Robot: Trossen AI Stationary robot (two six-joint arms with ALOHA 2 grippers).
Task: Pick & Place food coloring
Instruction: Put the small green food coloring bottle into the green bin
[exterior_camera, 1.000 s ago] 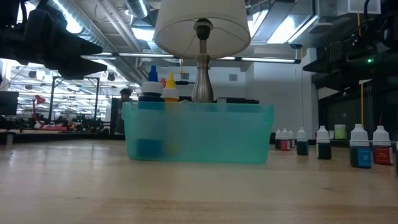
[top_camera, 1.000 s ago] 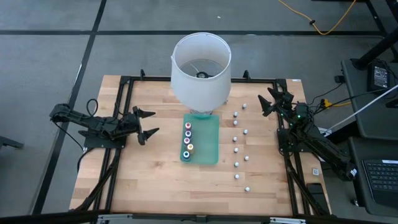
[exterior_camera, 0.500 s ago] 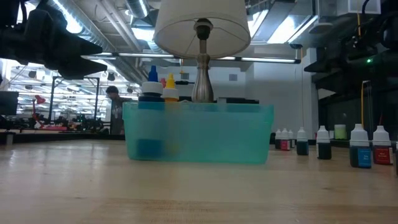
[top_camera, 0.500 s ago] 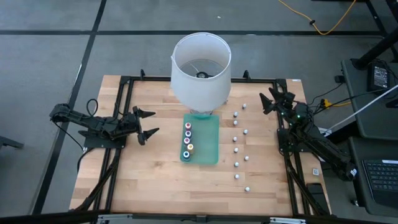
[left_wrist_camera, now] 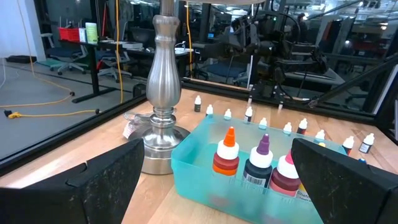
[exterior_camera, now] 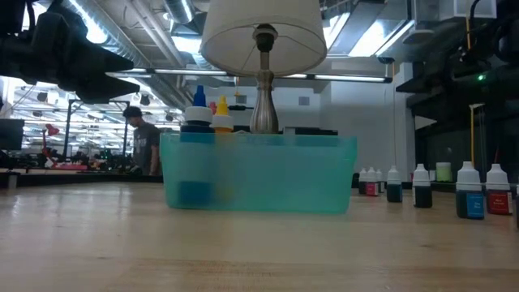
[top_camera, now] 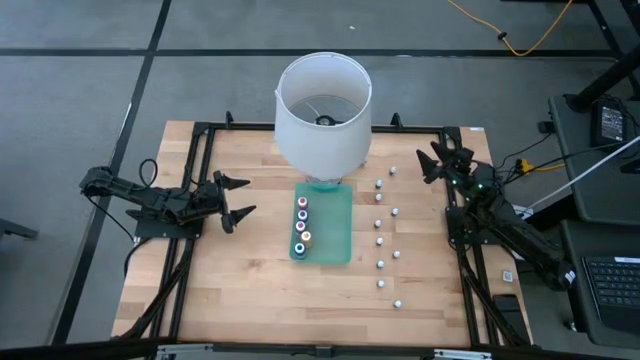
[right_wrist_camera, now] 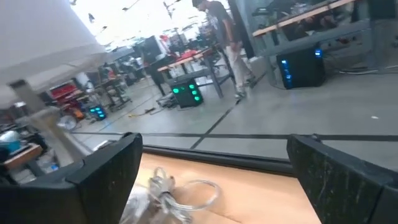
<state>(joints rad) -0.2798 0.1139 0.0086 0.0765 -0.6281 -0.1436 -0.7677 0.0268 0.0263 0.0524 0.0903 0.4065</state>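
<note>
Several food coloring bottles (top_camera: 301,222) stand upright along the left side of a teal bin (top_camera: 338,225) at the table's middle; the left wrist view shows them (left_wrist_camera: 261,158) close ahead, with orange, purple and white caps. More food coloring bottles (top_camera: 380,240) stand loose on the wood in a ragged line to the right of the bin, seen from the side in the low view (exterior_camera: 470,193). My left gripper (top_camera: 250,196) is open, level, at the left, pointing at the bin. My right gripper (top_camera: 428,165) is open at the far right, pointing toward the table's far edge.
A lamp with a white shade (top_camera: 323,110) stands just behind the bin, its metal base (left_wrist_camera: 163,124) on the table. A black frame (top_camera: 205,135) runs round the table. The lamp's clear, bundled cord lies near the far edge. A person (exterior_camera: 144,138) is in the room behind.
No bottle and neither arm has visibly shifted on the table. A person in the room behind the table has walked across the background of the low view.
</note>
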